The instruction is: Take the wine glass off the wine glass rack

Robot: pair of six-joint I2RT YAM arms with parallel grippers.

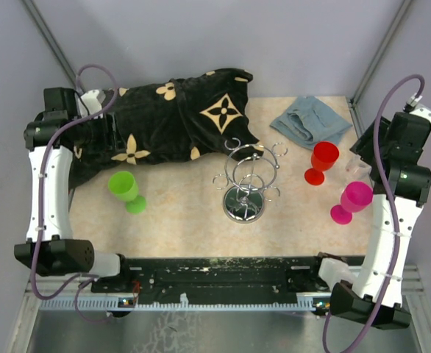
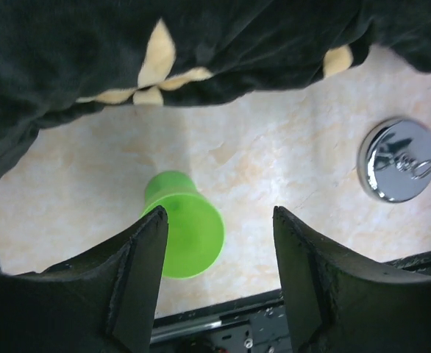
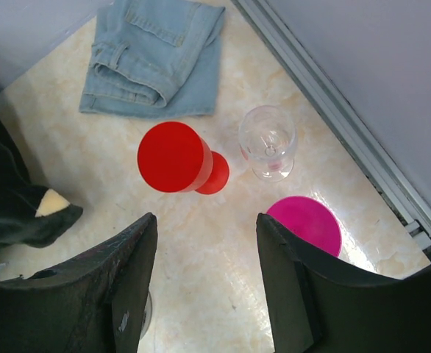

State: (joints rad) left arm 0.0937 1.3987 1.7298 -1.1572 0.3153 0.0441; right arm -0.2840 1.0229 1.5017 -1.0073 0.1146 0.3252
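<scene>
The silver wire wine glass rack [image 1: 246, 182] stands mid-table on its round chrome base [image 2: 397, 159]; no glass hangs on its loop arms. A clear wine glass [image 3: 268, 141] stands upright on the table at the right, beside the red cup, and shows faintly in the top view [image 1: 357, 165]. My right gripper [image 3: 207, 217] is open and empty, hovering high above the table, well away from the clear glass. My left gripper [image 2: 219, 213] is open and empty, high above the green cup at the far left.
A green plastic goblet [image 1: 125, 189] stands left of the rack. A red goblet [image 1: 322, 162] and a magenta goblet [image 1: 353, 200] stand at the right. A black patterned cloth [image 1: 164, 118] lies at the back left, folded jeans [image 1: 310, 121] at the back right.
</scene>
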